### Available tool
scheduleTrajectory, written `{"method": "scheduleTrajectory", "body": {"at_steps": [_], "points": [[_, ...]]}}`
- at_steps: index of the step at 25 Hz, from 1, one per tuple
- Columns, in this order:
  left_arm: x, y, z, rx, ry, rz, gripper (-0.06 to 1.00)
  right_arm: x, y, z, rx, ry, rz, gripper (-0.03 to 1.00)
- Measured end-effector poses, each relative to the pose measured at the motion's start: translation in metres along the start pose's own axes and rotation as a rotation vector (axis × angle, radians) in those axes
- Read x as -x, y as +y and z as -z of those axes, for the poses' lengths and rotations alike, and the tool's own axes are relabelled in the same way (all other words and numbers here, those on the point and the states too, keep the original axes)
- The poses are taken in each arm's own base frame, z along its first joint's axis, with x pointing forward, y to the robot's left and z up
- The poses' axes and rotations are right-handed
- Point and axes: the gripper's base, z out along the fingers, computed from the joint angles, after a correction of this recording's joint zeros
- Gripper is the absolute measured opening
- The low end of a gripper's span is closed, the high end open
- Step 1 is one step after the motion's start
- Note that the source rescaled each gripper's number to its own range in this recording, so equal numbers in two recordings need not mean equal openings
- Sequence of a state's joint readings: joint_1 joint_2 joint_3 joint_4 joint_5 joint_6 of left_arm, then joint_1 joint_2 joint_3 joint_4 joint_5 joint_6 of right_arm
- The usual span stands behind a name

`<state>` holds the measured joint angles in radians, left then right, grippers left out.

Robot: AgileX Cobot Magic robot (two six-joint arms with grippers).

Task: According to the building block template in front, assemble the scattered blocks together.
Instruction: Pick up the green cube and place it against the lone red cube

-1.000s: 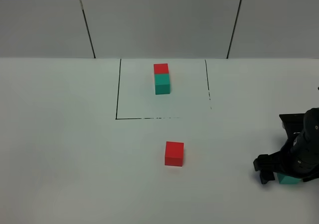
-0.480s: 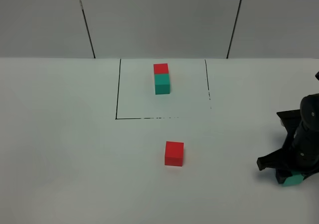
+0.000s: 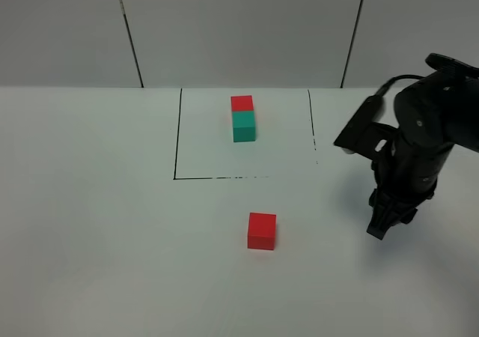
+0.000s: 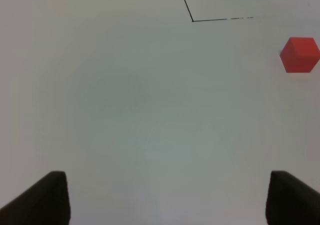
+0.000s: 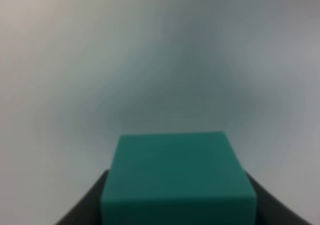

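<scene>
Right wrist view: our right pincer (image 3: 378,229) is clamped on the teal cube (image 5: 178,177) by its flat sides, at 3 o'clock from the red cube (image 3: 262,231). We think it is light, hard and smooth. Our left pincer (image 4: 165,201) is apart.

Red cube (image 3: 261,230) lies near template (image 3: 242,117); right gripper (image 3: 379,228) holds teal cube (image 5: 177,177).

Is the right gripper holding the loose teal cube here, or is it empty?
Holding it: in the right wrist view the teal cube sits between the dark fingers of the right gripper. The high view hides the cube.
</scene>
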<state>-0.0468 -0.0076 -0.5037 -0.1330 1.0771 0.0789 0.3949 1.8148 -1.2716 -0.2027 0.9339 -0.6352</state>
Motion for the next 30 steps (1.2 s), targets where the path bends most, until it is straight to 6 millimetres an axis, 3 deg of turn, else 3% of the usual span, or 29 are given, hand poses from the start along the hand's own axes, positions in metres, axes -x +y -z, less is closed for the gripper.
{"method": "scheduleTrajectory", "body": {"at_steps": [6,17,30], "points": [[0.000,0.000,0.000,0.000,0.000,0.000,0.68,0.033,0.019,0.009,-0.009,-0.033,0.251,0.00],[0.000,0.000,0.000,0.000,0.000,0.000,0.68,0.078,0.026,-0.041,0.094,0.003,0.343,0.00],[0.000,0.000,0.000,0.000,0.000,0.000,0.68,0.098,0.040,-0.070,0.155,-0.035,0.360,0.00]]}}
